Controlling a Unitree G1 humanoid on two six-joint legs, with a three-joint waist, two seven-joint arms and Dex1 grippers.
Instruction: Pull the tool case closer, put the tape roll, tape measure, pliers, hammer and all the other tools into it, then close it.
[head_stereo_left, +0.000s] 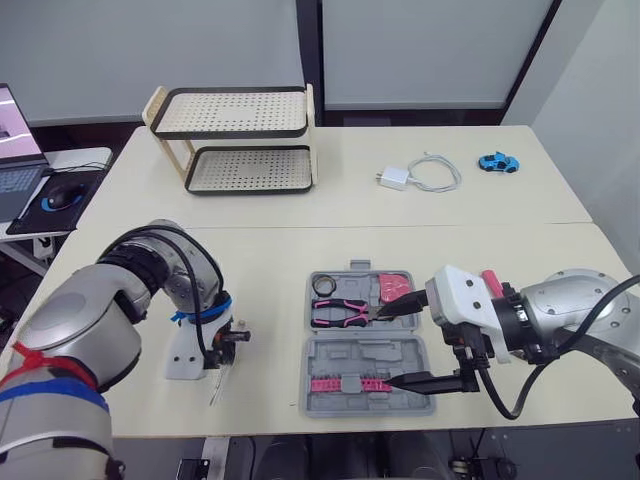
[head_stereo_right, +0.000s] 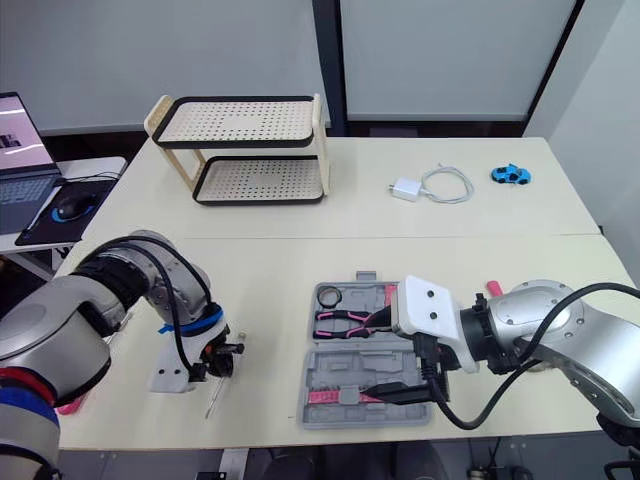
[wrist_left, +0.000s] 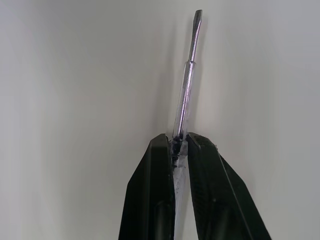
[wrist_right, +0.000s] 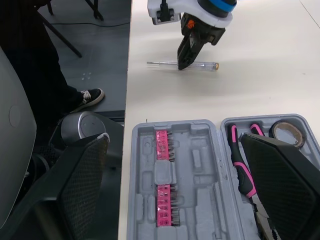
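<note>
Holding (left): my left gripper (head_stereo_left: 226, 350) is clamped on a screwdriver (wrist_left: 186, 85). The fingers pinch it right where the metal shaft meets the clear handle.
Screwdriver spot: it's low against the table (head_stereo_left: 270, 260), near the front edge. It's out to the left of the tool case (head_stereo_left: 372, 356) and clearly apart from it. The flat-blade tip points away from my wrist.
Right side: my right gripper (head_stereo_left: 402, 343) is spread wide with nothing in it, hovering over the right part of the case. One finger is above the far half and the other above the near half.
Case: it's lying wide open in front of me with both grey halves facing up, close to the front edge of the table.
Far half: the pink-and-black pliers (head_stereo_left: 338, 313) are lying in here, and the tape roll (head_stereo_left: 323, 286) is tucked in the far-left corner. There's also something pink on the right side, can't make out what it is.
Near half: two pink bit strips (wrist_right: 162, 145) are sitting in their moulded slots.
Back of the table: there's a two-tier perforated rack (head_stereo_left: 235, 135) on the left. A white charger (head_stereo_left: 395, 178) with its cable looped beside it and a little blue toy car (head_stereo_left: 497, 162) are over on the right, well away from the case.
Off to my left: a laptop (head_stereo_left: 18, 150) and a mouse (head_stereo_left: 62, 197) sit on a separate desk.
</note>
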